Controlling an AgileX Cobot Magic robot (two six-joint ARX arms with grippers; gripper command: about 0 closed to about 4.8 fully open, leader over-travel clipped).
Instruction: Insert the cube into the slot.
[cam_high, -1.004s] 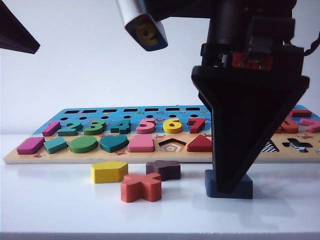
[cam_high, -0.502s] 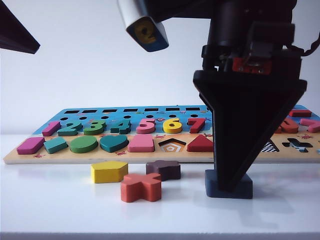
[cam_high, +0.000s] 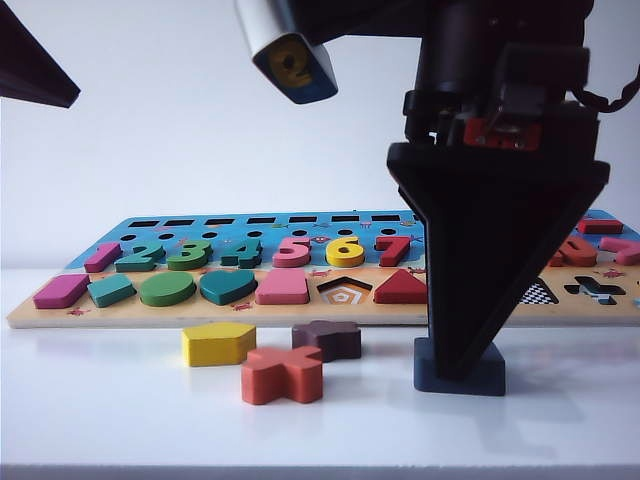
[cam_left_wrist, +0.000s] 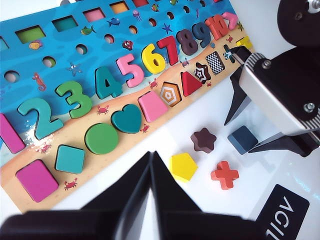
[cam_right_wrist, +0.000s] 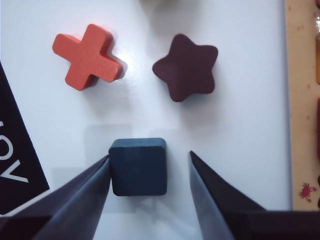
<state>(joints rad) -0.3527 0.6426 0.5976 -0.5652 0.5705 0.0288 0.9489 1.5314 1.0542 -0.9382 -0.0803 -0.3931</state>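
Now centre the half-open right tool (cam_right_wrist: 149, 172) around the cube (cam_right_wrist: 138, 166) before closing; left tool (cam_left_wrist: 151, 170) hovers shut.

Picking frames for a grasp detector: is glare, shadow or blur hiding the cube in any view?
Right wrist view: cube sharp between the right gripper fingers, soft shadow beside it. Exterior view: the gripper silhouette covers only part of the cube. Left wrist view: cube small but clear.
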